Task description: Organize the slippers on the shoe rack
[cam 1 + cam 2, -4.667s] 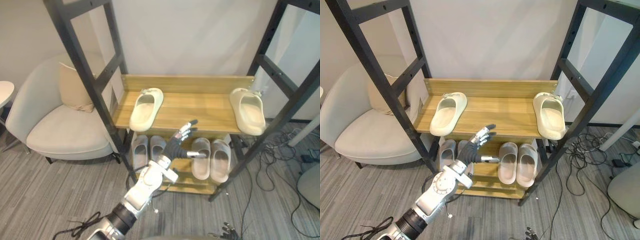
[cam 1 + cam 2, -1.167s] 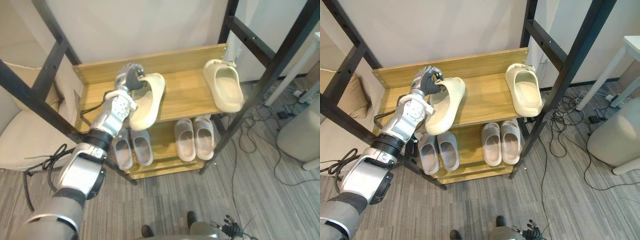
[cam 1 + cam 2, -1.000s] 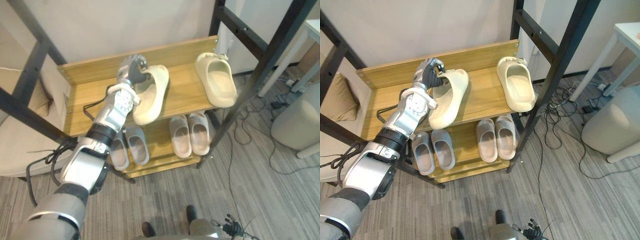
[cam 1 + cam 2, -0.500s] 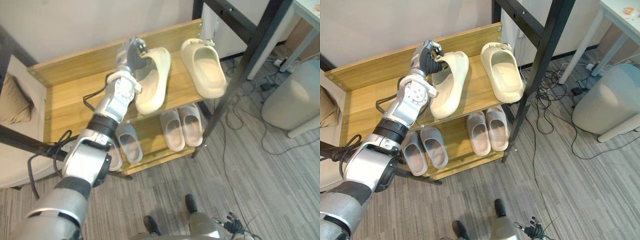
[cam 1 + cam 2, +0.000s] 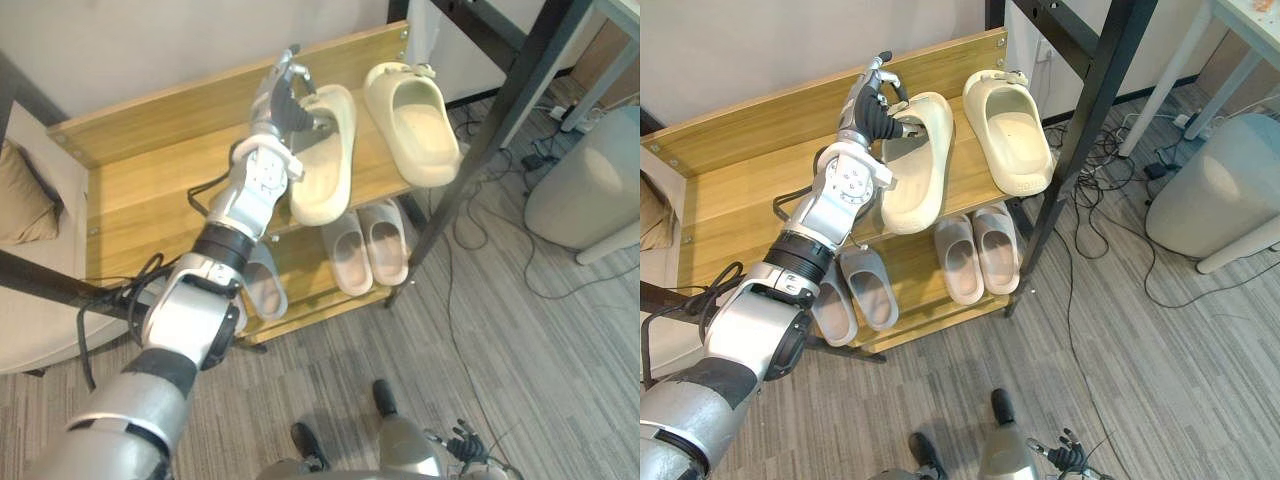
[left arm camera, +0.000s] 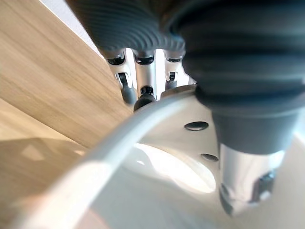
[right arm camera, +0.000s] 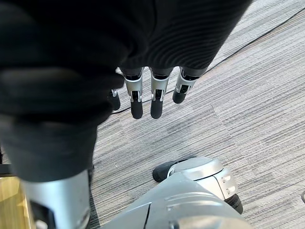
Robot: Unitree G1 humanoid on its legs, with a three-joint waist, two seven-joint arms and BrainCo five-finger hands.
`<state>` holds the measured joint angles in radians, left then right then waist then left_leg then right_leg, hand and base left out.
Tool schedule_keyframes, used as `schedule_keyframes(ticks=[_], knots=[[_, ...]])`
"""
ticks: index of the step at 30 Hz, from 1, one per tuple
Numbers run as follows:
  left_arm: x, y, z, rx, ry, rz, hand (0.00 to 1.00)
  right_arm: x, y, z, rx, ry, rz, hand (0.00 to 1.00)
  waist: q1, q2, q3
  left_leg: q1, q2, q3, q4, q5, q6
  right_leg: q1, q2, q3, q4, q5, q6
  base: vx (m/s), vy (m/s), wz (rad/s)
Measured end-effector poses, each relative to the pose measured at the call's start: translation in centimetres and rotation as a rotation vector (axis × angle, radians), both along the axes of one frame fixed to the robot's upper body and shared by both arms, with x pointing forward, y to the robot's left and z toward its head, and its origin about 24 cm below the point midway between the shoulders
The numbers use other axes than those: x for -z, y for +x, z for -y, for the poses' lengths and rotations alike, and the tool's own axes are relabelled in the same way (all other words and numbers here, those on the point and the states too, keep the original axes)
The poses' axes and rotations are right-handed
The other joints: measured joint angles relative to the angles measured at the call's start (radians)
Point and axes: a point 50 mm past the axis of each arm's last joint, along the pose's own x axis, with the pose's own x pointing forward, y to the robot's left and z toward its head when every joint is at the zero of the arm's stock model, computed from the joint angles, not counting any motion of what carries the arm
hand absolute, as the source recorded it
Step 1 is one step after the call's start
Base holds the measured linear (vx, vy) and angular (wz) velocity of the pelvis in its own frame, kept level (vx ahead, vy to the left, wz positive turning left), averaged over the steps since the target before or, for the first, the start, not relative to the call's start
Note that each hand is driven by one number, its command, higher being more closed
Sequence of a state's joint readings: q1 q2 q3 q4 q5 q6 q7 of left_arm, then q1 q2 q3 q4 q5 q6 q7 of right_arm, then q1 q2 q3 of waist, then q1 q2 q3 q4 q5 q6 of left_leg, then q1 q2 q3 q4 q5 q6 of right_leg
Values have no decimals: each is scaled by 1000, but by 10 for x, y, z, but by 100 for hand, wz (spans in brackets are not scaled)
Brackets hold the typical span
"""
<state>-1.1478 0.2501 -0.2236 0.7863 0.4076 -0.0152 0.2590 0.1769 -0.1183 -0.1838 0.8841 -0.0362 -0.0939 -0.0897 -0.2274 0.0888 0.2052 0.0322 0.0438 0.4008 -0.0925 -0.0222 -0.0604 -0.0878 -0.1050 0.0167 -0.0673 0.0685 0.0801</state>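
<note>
Cream slipper (image 5: pixel 915 165) is on the top shelf of the shoe rack (image 5: pixel 740 190), its heel past the front edge. Since a second ago it has come a little closer to the second cream slipper (image 5: pixel 1008 130), which lies just beside it on the thumb side of the hand, so the pair looks almost made. The left hand (image 5: pixel 872 110) reaches far forward and is opening at the toe rim, thumb inside and fingers behind, with one finger straightening. The right hand (image 7: pixel 151 102) hangs relaxed over the floor.
</note>
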Motion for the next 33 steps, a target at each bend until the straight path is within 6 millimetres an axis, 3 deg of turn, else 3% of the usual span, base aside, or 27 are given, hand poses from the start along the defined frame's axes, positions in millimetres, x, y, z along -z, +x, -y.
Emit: schedule_keyframes(ticks=[8,19,28,33], knots=[[13,5,-2,-14,-13,-68,0,0,0,0,6,6,-1,0,0,0,0,17,-3,-13,-4,6,2,21,0,-21,2,0,-1,-35,-20,5],[13,3,6,29,-78,-74,0,0,3,-2,-21,11,-5,0,12,-1,0,39,-5,-59,-10,17,7,72,-6,-76,-8,-2,-5,-46,-24,14],[19,-8,7,94,-163,-41,0,1,9,-5,-44,13,-8,0,26,-7,-3,39,-3,-97,-10,28,6,90,-7,-120,-9,-2,-5,-38,-28,11],[34,-28,7,180,-274,-17,0,3,7,-6,-59,12,-35,0,46,-16,-8,42,-3,-125,-10,35,7,111,-9,-147,-15,-2,-5,-33,-29,17]])
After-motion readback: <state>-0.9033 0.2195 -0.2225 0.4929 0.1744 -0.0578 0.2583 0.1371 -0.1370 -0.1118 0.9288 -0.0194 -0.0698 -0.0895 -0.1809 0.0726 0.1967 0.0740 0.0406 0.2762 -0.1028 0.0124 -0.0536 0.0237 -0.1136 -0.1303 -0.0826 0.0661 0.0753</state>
